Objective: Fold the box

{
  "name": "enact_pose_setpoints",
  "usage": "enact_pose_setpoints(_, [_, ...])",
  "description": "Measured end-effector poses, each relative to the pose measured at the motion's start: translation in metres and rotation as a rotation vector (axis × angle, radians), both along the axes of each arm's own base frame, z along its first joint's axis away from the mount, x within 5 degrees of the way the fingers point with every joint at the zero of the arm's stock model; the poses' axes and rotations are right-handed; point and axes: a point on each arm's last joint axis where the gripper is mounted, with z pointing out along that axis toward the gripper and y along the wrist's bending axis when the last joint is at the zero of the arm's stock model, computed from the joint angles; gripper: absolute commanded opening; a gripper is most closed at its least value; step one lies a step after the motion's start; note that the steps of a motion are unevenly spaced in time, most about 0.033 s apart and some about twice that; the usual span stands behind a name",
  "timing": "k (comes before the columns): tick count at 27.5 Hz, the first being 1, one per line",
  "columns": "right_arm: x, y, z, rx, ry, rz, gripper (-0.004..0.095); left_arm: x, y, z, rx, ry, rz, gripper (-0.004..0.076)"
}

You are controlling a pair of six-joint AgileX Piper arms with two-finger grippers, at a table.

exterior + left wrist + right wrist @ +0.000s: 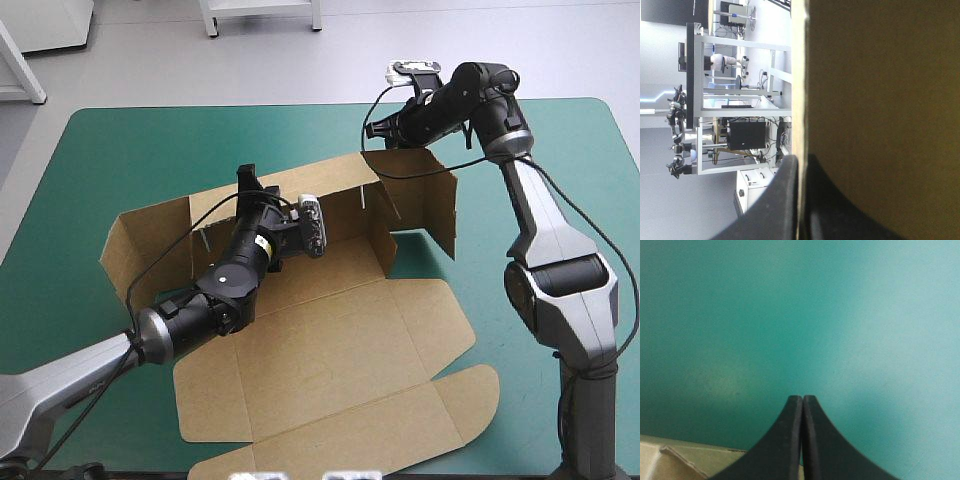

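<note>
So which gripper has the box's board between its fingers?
The left gripper: a raised wall of the brown box runs between its fingers. The right gripper is shut empty over the teal-green cover.

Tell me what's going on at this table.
Two robot arms are partway through folding the brown box. The left gripper is shut on the top edge of the raised back wall. The right gripper is shut at the box's far right corner, above a raised side flap, pointing at the teal-green cover. It does not visibly hold any board. The lid lies flat toward the table's near edge.
</note>
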Motion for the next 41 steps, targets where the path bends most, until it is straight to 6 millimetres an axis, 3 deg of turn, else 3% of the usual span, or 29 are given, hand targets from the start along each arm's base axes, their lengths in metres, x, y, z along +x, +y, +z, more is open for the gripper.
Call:
enact_pose_setpoints(5, [-0.012, -0.002, 0.008, 0.017, 0.023, -0.005, -0.0017, 0.000, 0.000, 0.000, -0.001, 0.000, -0.002, -0.0009])
enact_pose_setpoints(11, [-0.035, -0.007, -0.006, -0.030, 0.116, 0.031, -0.0017, 0.000, -0.001, 0.000, -0.005, 0.002, -0.009, -0.0008])
enact_pose_setpoints(18, [-0.066, -0.012, 0.008, -0.015, 0.026, 0.075, -0.0017, 0.000, -0.001, 0.000, -0.009, 0.003, -0.009, -0.0008])
enact_pose_setpoints(24, [-0.084, -0.014, -0.016, 0.017, -0.036, 0.121, -0.0017, 0.000, -0.001, 0.000, -0.010, 0.004, -0.010, -0.0008])
enact_pose_setpoints(32, [-0.114, -0.033, -0.046, 0.080, -0.201, 0.231, -0.0017, 0.000, -0.001, 0.000, -0.014, 0.005, -0.008, -0.0009])
enact_pose_setpoints(38, [-0.126, -0.041, -0.065, 0.122, -0.282, 0.296, -0.0016, 0.000, -0.001, 0.000, -0.017, 0.008, -0.007, -0.0008])
enact_pose_setpoints(41, [-0.126, -0.042, -0.066, 0.098, -0.303, 0.324, 0.0055, 0.000, -0.001, 0.000, -0.017, 0.008, -0.007, -0.0008])
